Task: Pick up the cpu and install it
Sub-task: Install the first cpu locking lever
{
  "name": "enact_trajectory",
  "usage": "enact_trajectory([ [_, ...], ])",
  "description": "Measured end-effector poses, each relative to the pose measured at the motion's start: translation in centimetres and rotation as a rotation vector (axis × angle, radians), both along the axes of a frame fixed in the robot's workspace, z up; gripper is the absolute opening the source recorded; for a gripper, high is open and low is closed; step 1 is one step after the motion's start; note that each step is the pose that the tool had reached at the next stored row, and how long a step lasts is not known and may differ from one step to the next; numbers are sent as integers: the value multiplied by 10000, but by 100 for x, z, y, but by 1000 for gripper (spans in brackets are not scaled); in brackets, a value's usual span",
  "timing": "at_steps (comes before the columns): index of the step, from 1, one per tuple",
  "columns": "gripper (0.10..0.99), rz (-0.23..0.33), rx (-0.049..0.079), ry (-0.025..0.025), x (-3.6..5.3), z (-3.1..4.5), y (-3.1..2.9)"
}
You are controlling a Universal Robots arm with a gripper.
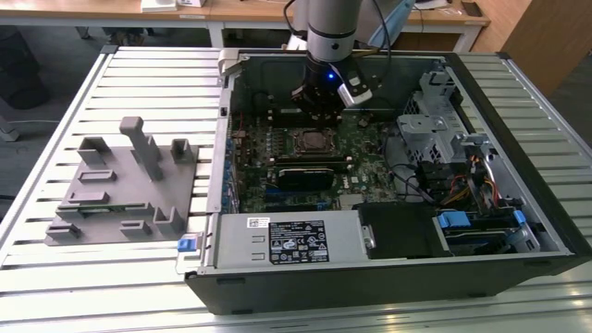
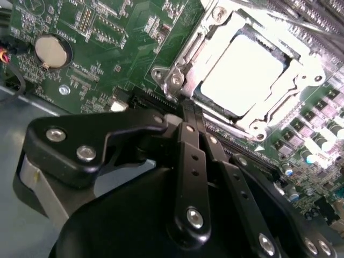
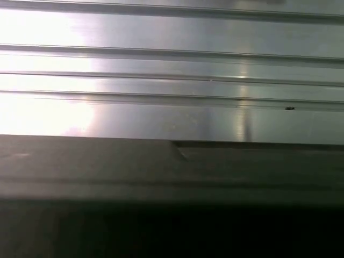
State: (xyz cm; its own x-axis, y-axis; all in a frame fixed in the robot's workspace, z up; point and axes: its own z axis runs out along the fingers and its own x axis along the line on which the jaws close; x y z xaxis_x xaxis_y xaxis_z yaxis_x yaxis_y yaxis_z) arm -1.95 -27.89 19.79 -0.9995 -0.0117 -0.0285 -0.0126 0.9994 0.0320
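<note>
The cpu (image 2: 242, 72) is a flat square chip with a bright silvery top. It lies inside the metal socket frame (image 2: 183, 75) on the green motherboard (image 2: 118, 37). In the exterior view the cpu (image 1: 312, 142) sits mid-board inside the open computer case (image 1: 389, 284). My gripper (image 1: 319, 116) hangs just above the board, a little behind the socket. In the second wrist view my gripper (image 2: 183, 112) has its black fingers (image 2: 192, 161) pressed together, tips beside the socket's near corner, with nothing between them.
A grey plastic fixture (image 1: 120, 180) with upright posts stands on the slatted table (image 1: 55, 111) at the exterior view's left. The case holds a power supply (image 1: 287, 239), a drive cage (image 1: 434, 132) and cables. A coin battery (image 2: 52, 51) sits on the board.
</note>
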Motion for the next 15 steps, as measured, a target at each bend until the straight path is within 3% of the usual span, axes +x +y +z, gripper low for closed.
enact_trajectory([
  [15,106,1,22,1,0,75,-16],
])
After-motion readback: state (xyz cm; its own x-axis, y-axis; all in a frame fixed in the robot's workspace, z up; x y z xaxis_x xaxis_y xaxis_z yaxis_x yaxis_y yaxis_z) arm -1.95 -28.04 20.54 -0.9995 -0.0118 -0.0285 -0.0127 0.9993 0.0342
